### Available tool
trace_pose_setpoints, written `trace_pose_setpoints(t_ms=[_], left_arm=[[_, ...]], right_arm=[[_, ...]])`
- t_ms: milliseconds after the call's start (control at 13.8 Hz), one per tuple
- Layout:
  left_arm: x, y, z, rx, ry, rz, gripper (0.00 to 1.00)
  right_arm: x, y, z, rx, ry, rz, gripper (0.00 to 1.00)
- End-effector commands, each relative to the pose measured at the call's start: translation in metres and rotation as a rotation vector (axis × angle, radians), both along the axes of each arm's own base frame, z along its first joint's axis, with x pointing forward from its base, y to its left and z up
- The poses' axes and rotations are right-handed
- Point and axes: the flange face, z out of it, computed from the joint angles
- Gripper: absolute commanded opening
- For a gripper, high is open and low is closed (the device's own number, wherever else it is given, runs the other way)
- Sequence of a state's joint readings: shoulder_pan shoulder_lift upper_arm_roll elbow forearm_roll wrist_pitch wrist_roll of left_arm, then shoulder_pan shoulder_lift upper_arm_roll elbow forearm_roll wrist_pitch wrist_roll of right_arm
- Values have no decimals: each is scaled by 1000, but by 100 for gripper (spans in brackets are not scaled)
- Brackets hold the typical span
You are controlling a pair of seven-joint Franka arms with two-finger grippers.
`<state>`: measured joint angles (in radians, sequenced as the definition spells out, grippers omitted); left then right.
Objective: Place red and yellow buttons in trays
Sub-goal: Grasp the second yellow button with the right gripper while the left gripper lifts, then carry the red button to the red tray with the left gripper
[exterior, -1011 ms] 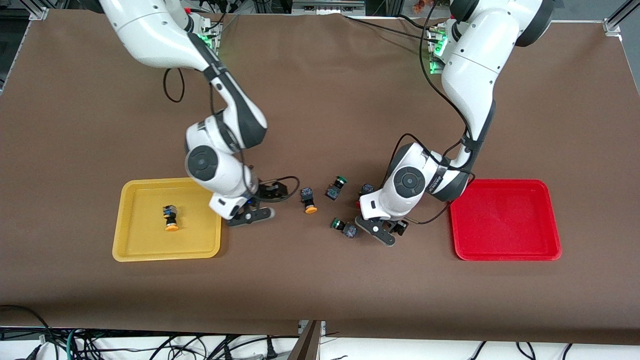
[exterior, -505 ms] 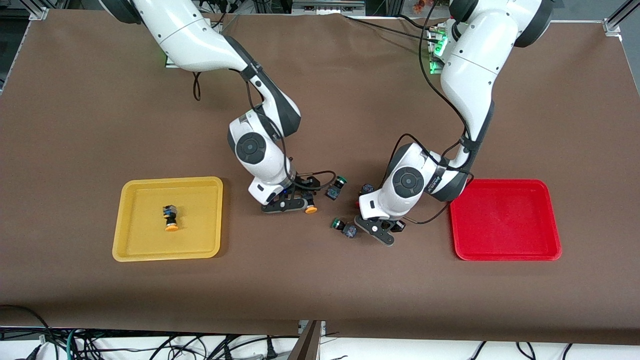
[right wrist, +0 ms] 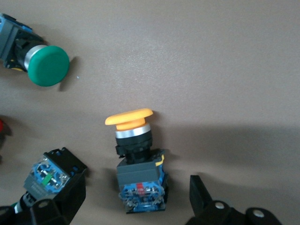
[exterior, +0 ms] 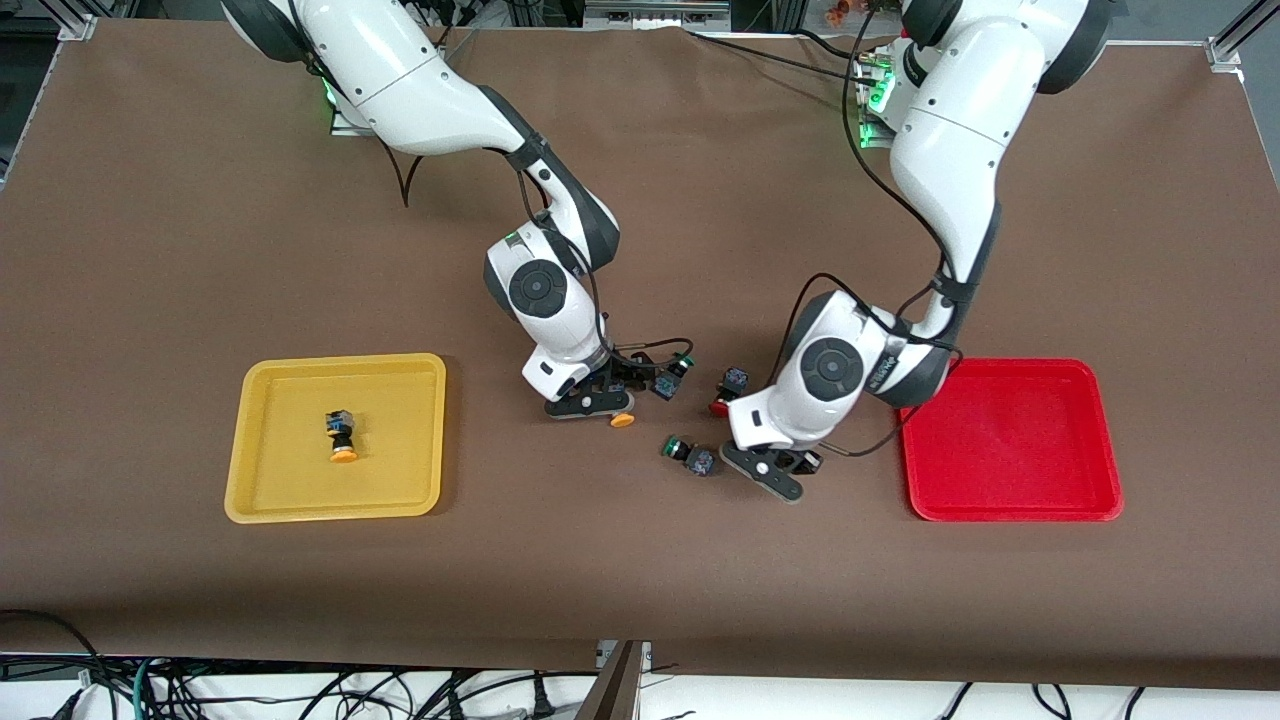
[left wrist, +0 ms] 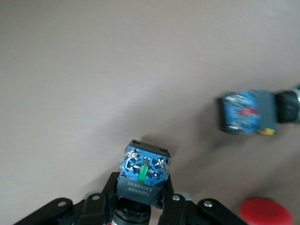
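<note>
Currently | left gripper (exterior: 768,468) clamped on a button (left wrist: 143,171), cap hidden | right gripper (exterior: 590,405) open, yellow button (right wrist: 136,161) between its fingers | likely light, rigid, slick-capped: you should grip the square body.

robotics lab, cloth-covered table (exterior: 200,200), tangled cables (exterior: 300,690)

Table (exterior: 150,250): brown cloth is covering it edge to edge.
Yellow tray (exterior: 262,500): lying toward the right arm's end of the table.
Red tray (exterior: 1010,500): lying toward the left arm's end.
Loose buttons: sitting mid-table between the trays, namely a yellow-capped button (exterior: 622,419), a red-capped button (exterior: 728,388) and two green-capped buttons (exterior: 674,374) (exterior: 688,454).
</note>
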<state>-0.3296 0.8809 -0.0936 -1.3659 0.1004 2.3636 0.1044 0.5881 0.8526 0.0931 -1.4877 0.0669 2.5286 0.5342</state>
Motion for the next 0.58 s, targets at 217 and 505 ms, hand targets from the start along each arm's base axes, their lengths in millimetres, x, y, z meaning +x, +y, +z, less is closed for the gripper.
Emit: trace_pose_setpoints(t_ms=[217, 505], left_arm=[[34, 115, 53, 20, 19, 124, 23], [38, 211, 85, 47, 113, 257, 21]], right_arm=[[-3, -2, -5, -20, -27, 8, 44], [14, -23, 19, -36, -17, 4, 5]])
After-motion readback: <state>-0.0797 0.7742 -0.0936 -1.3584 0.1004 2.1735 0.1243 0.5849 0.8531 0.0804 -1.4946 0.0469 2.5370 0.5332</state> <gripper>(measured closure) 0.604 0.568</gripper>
